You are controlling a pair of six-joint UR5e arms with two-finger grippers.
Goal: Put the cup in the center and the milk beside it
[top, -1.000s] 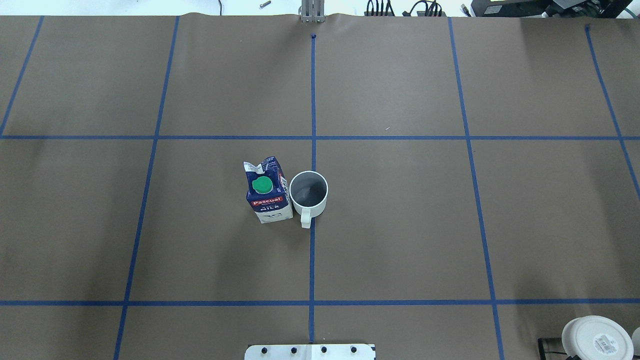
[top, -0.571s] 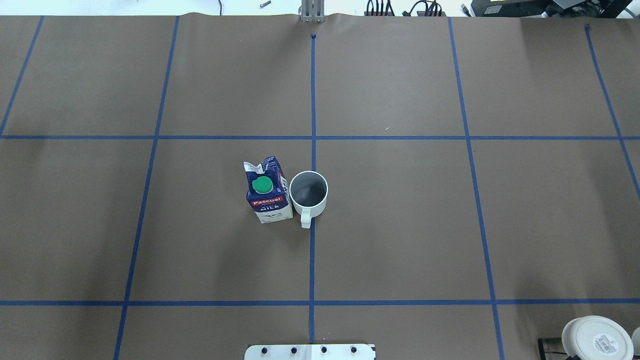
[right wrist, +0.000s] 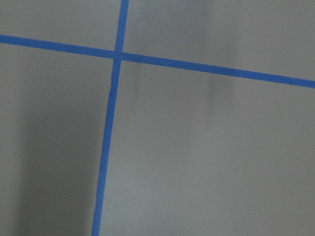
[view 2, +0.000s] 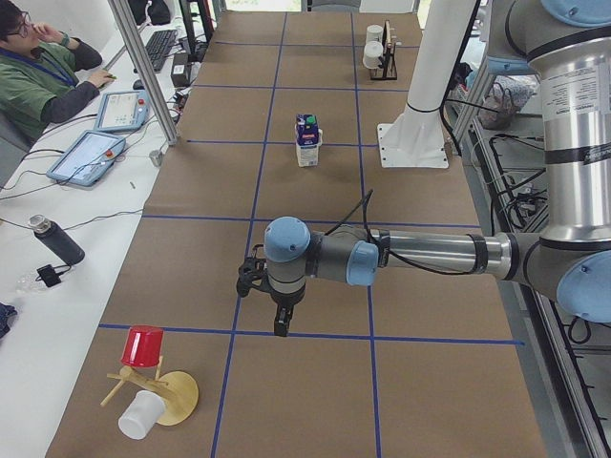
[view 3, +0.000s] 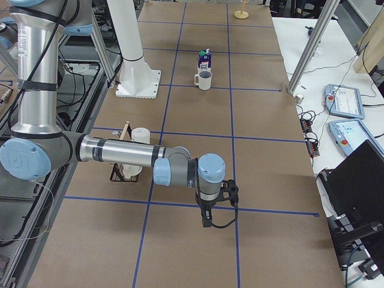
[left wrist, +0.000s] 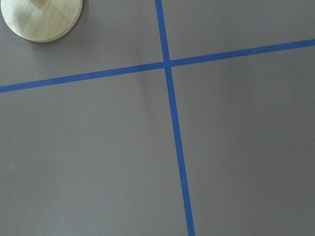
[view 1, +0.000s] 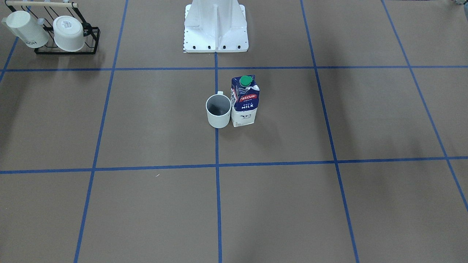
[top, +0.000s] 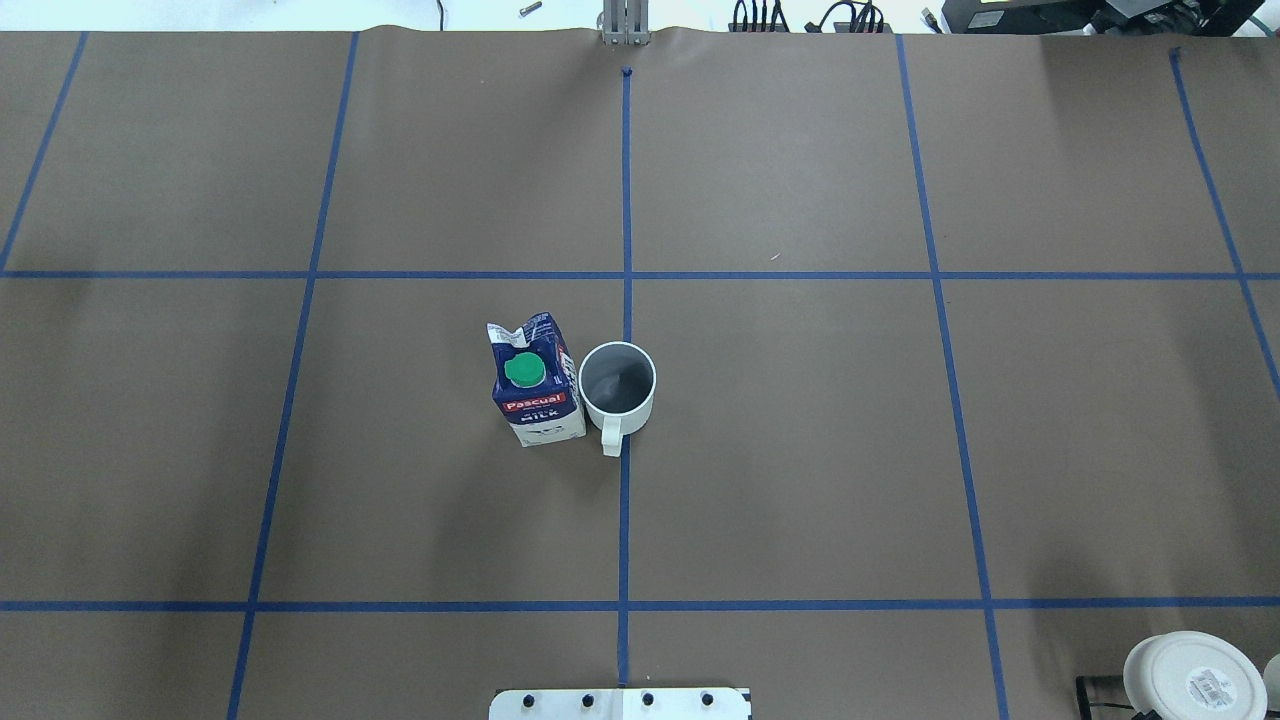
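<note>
Tool spread is wide for left tool (view 2: 280, 329) and right tool (view 3: 207, 221).
Stray contact could topple tall blue-white milk carton (top: 537, 395) onto small white cup (top: 618, 388).

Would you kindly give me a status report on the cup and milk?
Left gripper, right gripper: far out at either end, jaws wide open. Cup upright on centre line, milk upright close beside it. Nothing near them.

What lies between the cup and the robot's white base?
Only bare brown paper and blue tape lines separate cup and base, clearest in the front-facing view.
</note>
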